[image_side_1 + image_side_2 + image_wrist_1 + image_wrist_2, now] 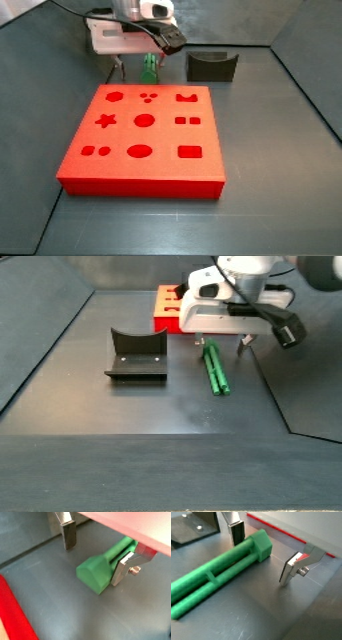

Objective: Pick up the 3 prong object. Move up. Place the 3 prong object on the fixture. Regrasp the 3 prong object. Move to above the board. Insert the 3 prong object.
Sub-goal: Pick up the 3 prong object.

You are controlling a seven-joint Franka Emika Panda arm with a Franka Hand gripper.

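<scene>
Green 3 prong object (pixel 215 368) lies flat on the grey floor (pixel 160 406), not yet lifted. In a side view it is at 3 o'clock of the fixture (pixel 135 356), a little apart from it, with one end under the gripper (pixel 226 346). I judge it to be light, stiff plastic with smooth sides, so it may slip or roll a little if it is pinched off centre. It is long and slim, with three parallel bars and a thicker block at one end. A good place to take hold seems to be near that block end, across its narrow width.

Above this end hangs the gripper. Its fingers (pixel 236 533) are wide apart, much wider than the piece, and they hold nothing. In both wrist views the block end sits between the two silver plates; whether one pad just touches it I cannot tell.

Farther away, at 12 o'clock, the red board (pixel 166 308) lies behind the gripper.
</scene>
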